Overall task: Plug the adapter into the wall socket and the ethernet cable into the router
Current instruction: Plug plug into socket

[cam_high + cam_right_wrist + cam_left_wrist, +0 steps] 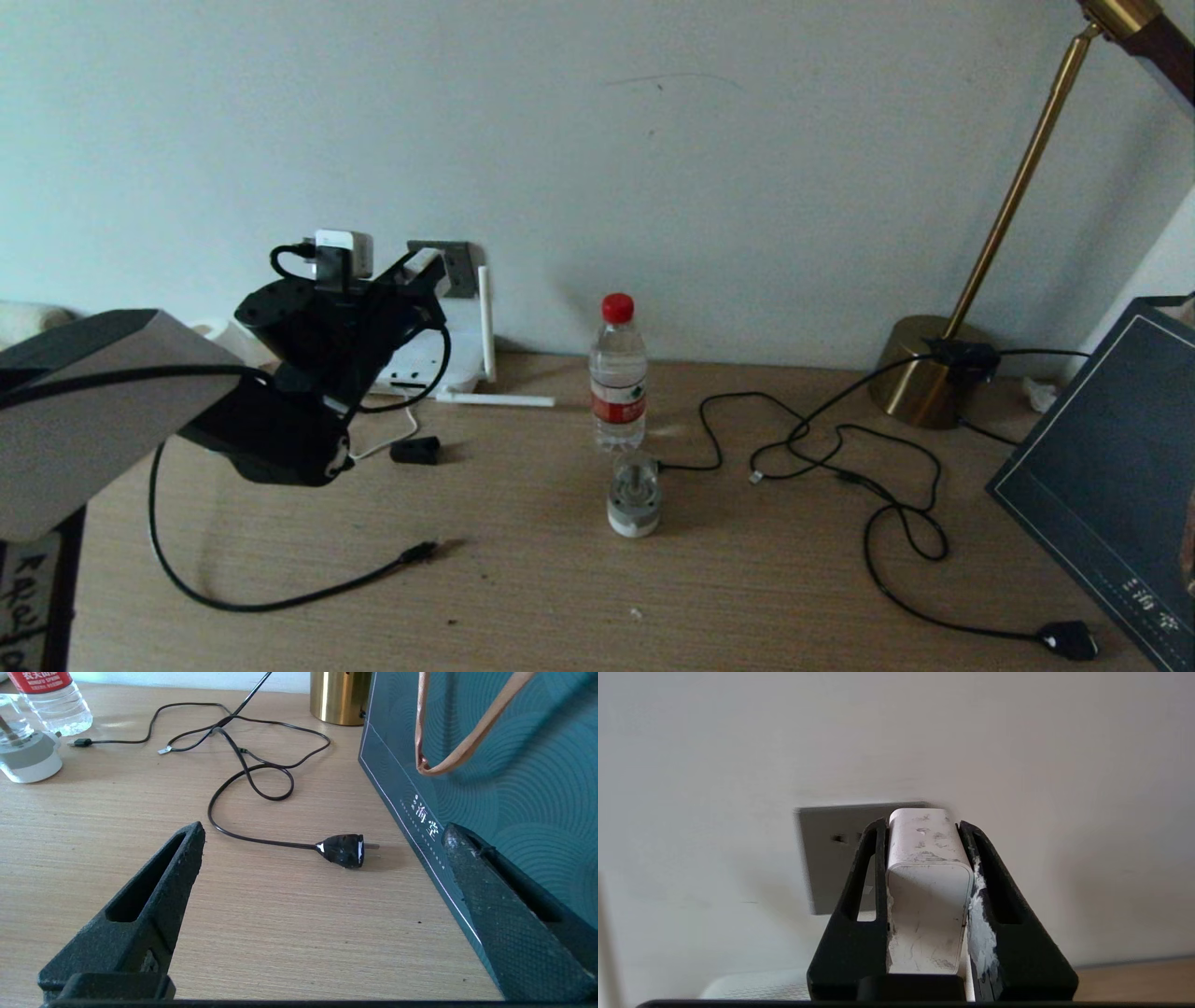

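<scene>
My left gripper (pixel 924 877) is raised close to the wall, its jaws clamped on the adapter (pixel 929 891) — the white block sits squeezed between both black fingers (pixel 859 914), its far end pointing at the wall socket (pixel 826 858). From the left wrist view the adapter covers much of the grey plate, so I cannot tell whether its pins touch the holes. In the head view my own arm blocks most of that area: only a corner of the socket (pixel 455 266) and part of the adapter (pixel 422 261) show past the wrist.

The router (pixel 439 359) lies on the worktop (pixel 523 597) under the socket, largely hidden behind my left arm; one antenna stands against the wall, another lies flat. A small black oblong block (pixel 415 451) sits in front of it, with a thin white cord beside it. The ethernet cable (pixel 280 597) curves across the worktop, its small connector lying free near the middle-left, well apart from the router; its other end runs out of sight under my arm.

My right gripper (pixel 322 910) hovers low over the worktop with its jaws wide apart, holding nothing. Ahead of it lies a black power plug (pixel 345 850) on its cable, just beside a dark teal gift bag (pixel 514 765), which is cut off at the edge — its contents are not visible. A water bottle (pixel 618 373), partly filled, stands mid-worktop with a small jar (pixel 635 495) in front; what it holds is hard to make out. A brass lamp base (pixel 920 373) stands by the wall.
</scene>
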You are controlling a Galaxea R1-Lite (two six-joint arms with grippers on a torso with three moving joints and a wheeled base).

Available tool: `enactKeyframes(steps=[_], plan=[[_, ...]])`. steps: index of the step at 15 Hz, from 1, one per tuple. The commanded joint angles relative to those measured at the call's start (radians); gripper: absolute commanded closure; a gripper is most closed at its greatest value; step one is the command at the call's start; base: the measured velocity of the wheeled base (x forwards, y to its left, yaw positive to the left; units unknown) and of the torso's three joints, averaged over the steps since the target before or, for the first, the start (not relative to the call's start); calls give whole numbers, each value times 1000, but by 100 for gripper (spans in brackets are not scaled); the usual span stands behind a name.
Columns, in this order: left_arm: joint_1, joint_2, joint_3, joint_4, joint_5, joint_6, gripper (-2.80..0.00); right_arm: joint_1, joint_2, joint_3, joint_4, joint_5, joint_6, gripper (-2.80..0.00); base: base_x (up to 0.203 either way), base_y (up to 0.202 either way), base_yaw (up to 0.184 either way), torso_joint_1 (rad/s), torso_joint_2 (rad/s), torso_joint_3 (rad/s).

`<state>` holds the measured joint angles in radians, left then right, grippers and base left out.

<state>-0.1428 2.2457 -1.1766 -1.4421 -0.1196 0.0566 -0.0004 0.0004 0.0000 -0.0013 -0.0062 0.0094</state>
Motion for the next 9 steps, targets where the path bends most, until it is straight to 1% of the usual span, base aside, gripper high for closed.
enactKeyframes(steps=[1, 6, 9], plan=[[-11, -9, 11, -7, 1, 0, 0, 0, 0, 0, 0, 0, 0, -280, 0, 0, 0, 0, 0, 0], [-24, -33, 43, -6, 1, 0, 0, 0, 0, 0, 0, 0, 0, -280, 0, 0, 0, 0, 0, 0], [-24, -68, 114, -14, 4, -1, 0, 0, 0, 0, 0, 0, 0, -280, 0, 0, 0, 0, 0, 0]])
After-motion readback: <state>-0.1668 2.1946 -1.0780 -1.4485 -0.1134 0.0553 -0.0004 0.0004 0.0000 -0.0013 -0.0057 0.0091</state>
